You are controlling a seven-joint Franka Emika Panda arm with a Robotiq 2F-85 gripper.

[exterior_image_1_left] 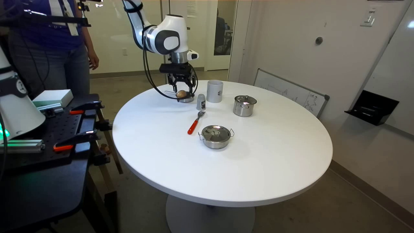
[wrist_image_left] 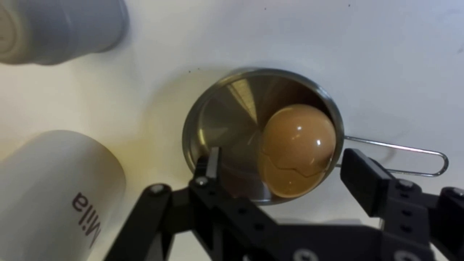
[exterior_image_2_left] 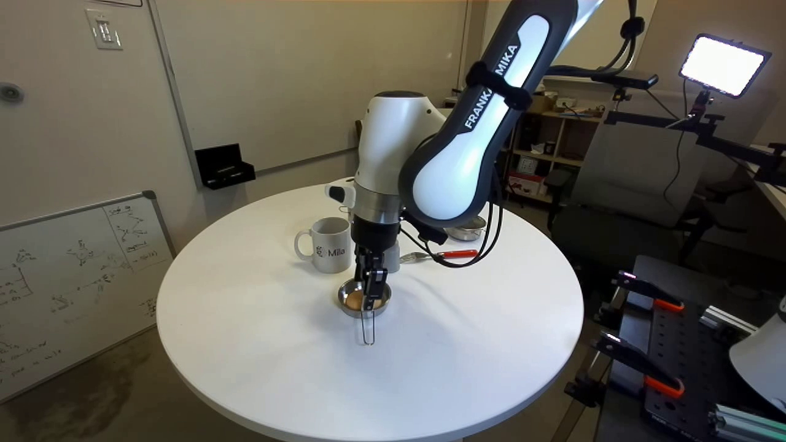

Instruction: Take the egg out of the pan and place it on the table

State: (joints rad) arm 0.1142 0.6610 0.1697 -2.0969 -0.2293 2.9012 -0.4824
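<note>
Egg (wrist_image_left: 299,141) lies right of centre in the wrist view, between the parted jaws of my gripper (wrist_image_left: 284,163), which grasps nothing. One jaw seems to reach over the lower left of the pan (wrist_image_left: 224,112) holding it; the other shows just beyond the rim at right, overlapping the wire handle (wrist_image_left: 398,146). If that outer jaw sits below the rim, closing may drag the pan rather than pinch. The shell looks smooth, so an off-centre squeeze might roll it away. Swinging frame-left, I could topple the small grey container (wrist_image_left: 76,29), upper left, or the mug (wrist_image_left: 54,203), lower left.
</note>
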